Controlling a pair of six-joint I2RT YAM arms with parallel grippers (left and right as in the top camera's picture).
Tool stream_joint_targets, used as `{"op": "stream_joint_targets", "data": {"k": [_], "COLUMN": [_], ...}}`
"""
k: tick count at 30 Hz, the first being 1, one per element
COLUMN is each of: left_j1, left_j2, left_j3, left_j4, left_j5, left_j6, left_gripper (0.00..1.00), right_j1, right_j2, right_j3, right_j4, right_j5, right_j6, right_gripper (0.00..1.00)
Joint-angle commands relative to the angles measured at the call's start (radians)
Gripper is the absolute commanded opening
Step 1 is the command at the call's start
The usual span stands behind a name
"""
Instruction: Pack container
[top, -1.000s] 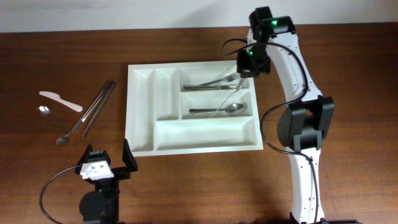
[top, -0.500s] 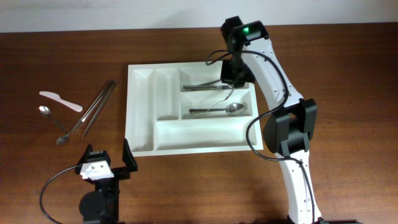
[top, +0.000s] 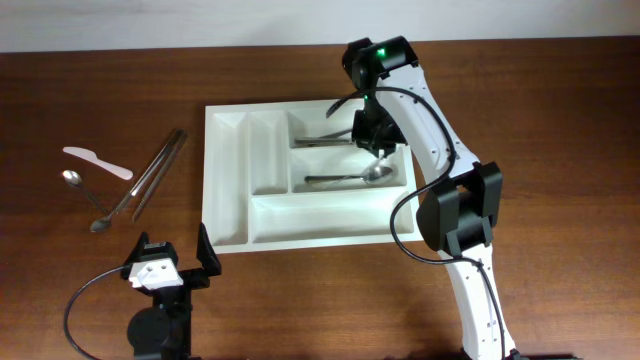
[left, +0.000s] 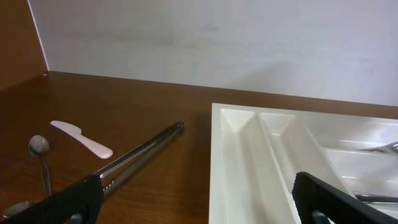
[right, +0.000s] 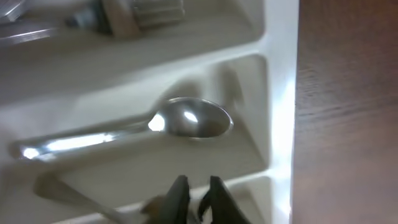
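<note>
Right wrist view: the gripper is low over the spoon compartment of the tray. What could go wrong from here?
1. The right gripper hangs low near the spoon; it may push the spoon or strike a divider of the container.
2. The fork lies in the next compartment, close to the arm; a sideways move could catch it.

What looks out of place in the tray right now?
Nothing stands out. The spoon lies flat in a middle slot of the tray, other cutlery in the slot next to it. The right pincer hangs just over the spoon's slot.
</note>
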Motion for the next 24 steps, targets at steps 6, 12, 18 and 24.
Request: {"op": "stream_joint_targets", "data": {"k": [6,12,18,24], "left_j1": [-0.004,-0.004,-0.004,-0.004], "left_j2": [-0.009,-0.009,-0.009,-0.009], "left_j3": [-0.005,-0.005,-0.005,-0.005], "left_j4": [-0.002,-0.002,-0.002,-0.002], "left_j5": [0.011,0.011,0.011,0.011], "left_j6": [0.016,0.016,0.016,0.016], "left_gripper": [0.99,0.99,0.99,0.99], "right_j1": [0.013,-0.010,-0.130,-0.323], "right_j2": [-0.040,-0.040,-0.040,-0.040], "right_j3": [0.014,0.026,0.098,0.180], "right_j4": [-0.005,0.028,0.032,0.037], "right_j5": [0.024,0.112,0.149,0.146], "right_j6": [-0.008,-0.008,-0.007,-0.008], "right_gripper": [0.39,0.42,0.50,0.88]}}
